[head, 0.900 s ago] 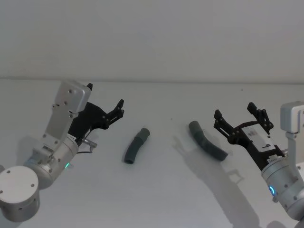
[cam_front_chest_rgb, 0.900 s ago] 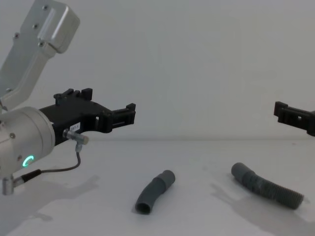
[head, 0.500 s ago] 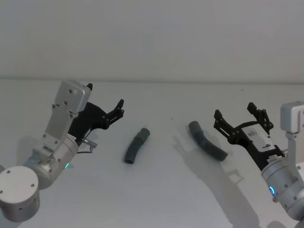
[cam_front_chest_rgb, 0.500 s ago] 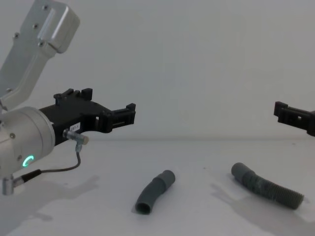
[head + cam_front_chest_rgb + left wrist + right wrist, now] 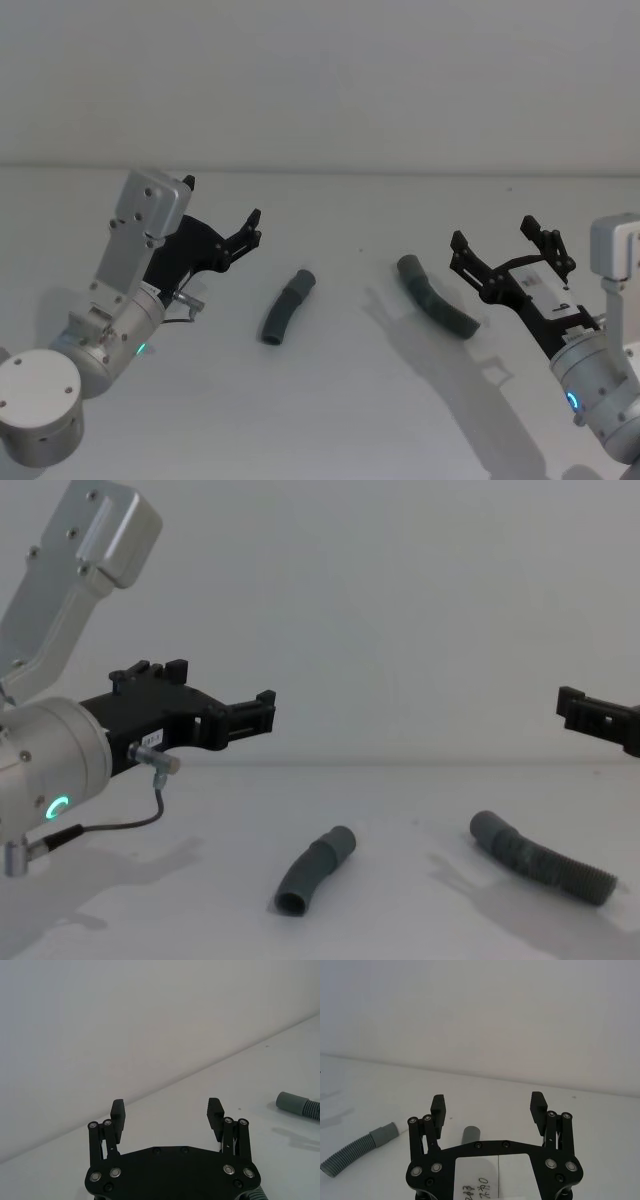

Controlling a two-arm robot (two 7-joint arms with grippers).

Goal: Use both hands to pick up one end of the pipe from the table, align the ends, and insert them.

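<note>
Left hand (image 5: 253, 227) and right hand (image 5: 493, 236) spread, above surface (image 5: 330, 410).
Short bent hose piece (image 5: 285, 307) and longer ribbed hose piece (image 5: 437, 298) lie apart on it, between the hands, untouched.

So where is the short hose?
Head view: the short hose lies on the table left of centre, between the left pincer and the longer hose.

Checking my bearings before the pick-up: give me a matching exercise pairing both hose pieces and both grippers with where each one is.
1 short bent piece
2 longer corrugated piece
3 left gripper
4 right gripper

A open, raised on the right
B on the table, right of centre
C open, raised on the left
D on the table, left of centre

Pairs: 1-D, 2-B, 3-C, 4-A
</note>
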